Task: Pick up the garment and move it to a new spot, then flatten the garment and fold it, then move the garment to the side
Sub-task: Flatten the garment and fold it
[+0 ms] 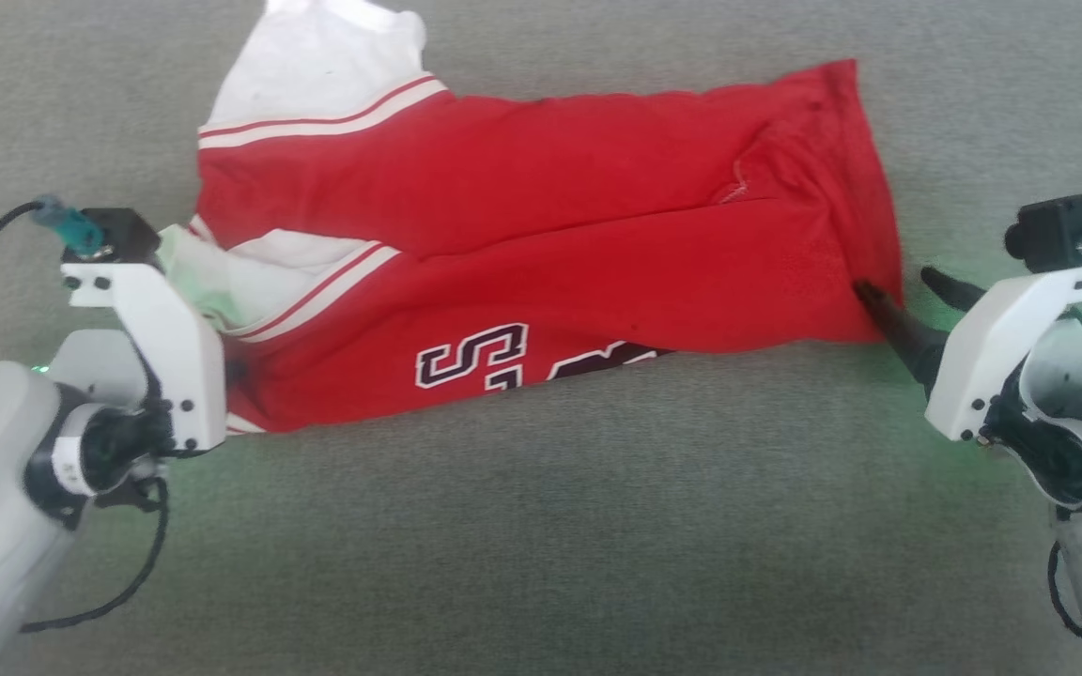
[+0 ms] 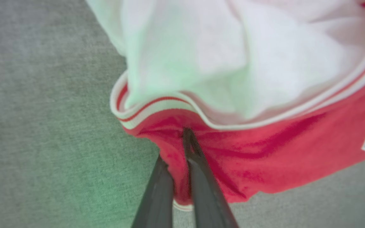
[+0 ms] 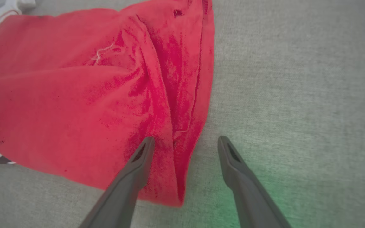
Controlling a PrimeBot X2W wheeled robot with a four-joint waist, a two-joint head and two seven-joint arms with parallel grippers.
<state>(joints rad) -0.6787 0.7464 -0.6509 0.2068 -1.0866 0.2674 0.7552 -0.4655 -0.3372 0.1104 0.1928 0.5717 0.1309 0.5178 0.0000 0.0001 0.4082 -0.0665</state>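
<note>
Pinching red cloth at the sleeve end of the shirt (image 1: 541,235), which lies rumpled on the grey surface (image 1: 541,526), the left gripper (image 2: 176,148) anchors it while the right gripper (image 3: 185,141), fingers spread, straddles its hem corner, probably to lift both ends together.

Your head cam looks down over the whole red jersey shirt with white sleeves (image 1: 541,235) on the grey fabric surface (image 1: 541,526). Your wrist cams sit close at its opposite ends: left at the sleeve, right at the hem.
</note>
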